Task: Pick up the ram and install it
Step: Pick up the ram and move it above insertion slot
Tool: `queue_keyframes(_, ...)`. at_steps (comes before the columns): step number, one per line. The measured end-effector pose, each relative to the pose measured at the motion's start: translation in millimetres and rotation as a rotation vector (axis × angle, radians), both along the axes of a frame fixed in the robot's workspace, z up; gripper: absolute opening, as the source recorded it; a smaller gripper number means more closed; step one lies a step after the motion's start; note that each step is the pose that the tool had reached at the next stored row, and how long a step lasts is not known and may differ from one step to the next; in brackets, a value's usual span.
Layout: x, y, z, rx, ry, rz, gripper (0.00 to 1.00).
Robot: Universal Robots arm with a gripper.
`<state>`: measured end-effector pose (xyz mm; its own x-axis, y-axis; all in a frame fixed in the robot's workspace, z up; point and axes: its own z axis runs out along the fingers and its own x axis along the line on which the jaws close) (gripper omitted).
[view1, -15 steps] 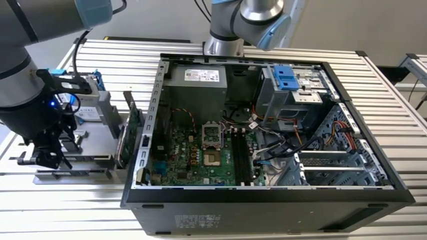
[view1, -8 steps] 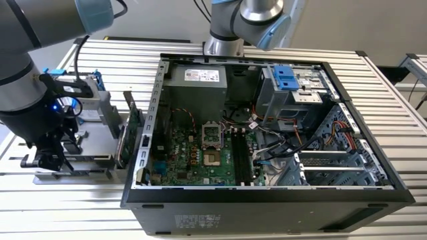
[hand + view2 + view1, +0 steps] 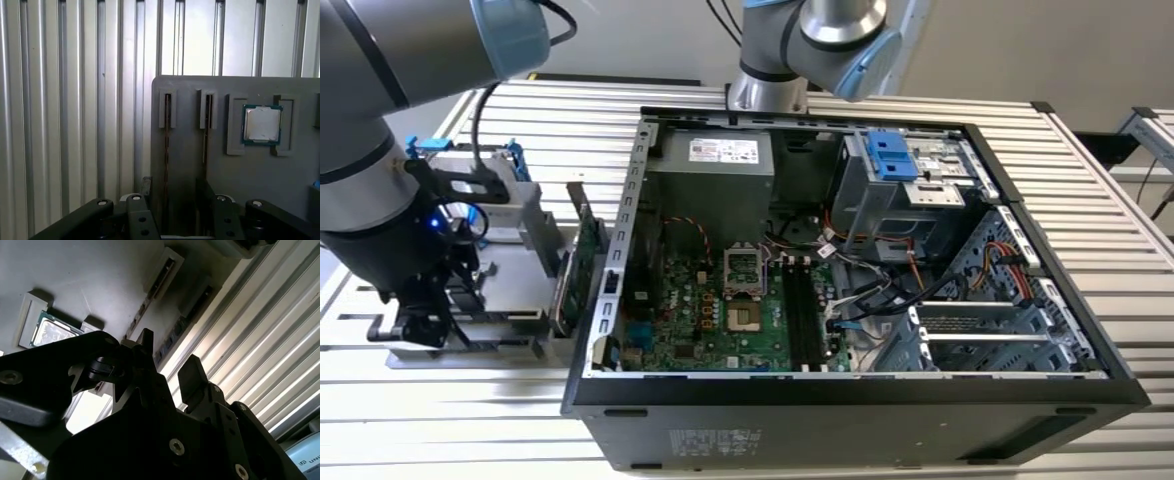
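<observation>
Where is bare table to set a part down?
Slatted metal table is bare on the camera's side of the grey parts tray and to the exterior view's right of the open black computer case. The tray is crowded.

Ram [image 3: 166, 160] edge-on in its slot [image 3: 172, 107], chips and near end hidden.

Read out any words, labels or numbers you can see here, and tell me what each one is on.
White label on the power supply: too small to read.
Sticker on the computer case: too small to read.
Small label on the drive cage: too small to read.
</observation>
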<state>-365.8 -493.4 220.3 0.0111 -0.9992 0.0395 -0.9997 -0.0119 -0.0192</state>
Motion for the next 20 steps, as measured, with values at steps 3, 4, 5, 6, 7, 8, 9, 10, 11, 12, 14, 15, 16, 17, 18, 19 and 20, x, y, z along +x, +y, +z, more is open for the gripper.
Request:
queue_keyframes(3,0.0,-0.3,-3.2,0.0000,-0.0001,0.000,1.00)
queue_keyframes(4,0.0,-0.4,-4.3,0.0000,-0.0001,0.000,1.00)
queue_keyframes(5,0.0,-0.5,-5.3,-0.0001,-0.0001,0.000,1.00)
queue_keyframes(6,0.0,-0.6,-6.3,-0.0001,-0.0001,0.000,1.00)
queue_keyframes(7,0.0,-0.7,-7.3,0.0000,-0.0001,0.000,1.00)
queue_keyframes(8,0.0,-0.8,-8.3,-0.0002,0.0000,0.000,1.00)
queue_keyframes(9,0.0,-1.0,-9.1,-0.0003,0.0001,0.000,1.00)
queue_keyframes(10,0.0,-1.2,-10.0,-0.0003,0.0001,0.000,1.00)
queue_keyframes(11,0.0,-1.4,-11.0,-0.0002,0.0000,0.000,1.00)
queue_keyframes(12,0.0,-1.6,-12.0,-0.0001,-0.0002,0.000,1.00)
queue_keyframes(14,0.0,-1.9,-13.9,-0.0003,0.0000,0.000,1.00)
queue_keyframes(15,0.0,-2.0,-14.9,-0.0003,0.0000,0.000,1.00)
queue_keyframes(16,0.0,-2.1,-16.0,-0.0003,-0.0001,0.000,1.00)
queue_keyframes(17,0.0,-2.2,-17.0,-0.0003,-0.0001,0.000,1.00)
queue_keyframes(18,0.0,-2.3,-17.9,-0.0005,0.0000,0.000,1.00)
queue_keyframes(19,0.0,-2.3,-18.8,-0.0006,-0.0001,0.000,1.00)
queue_keyframes(20,0.0,-2.4,-19.8,-0.0007,0.0000,0.000,1.00)
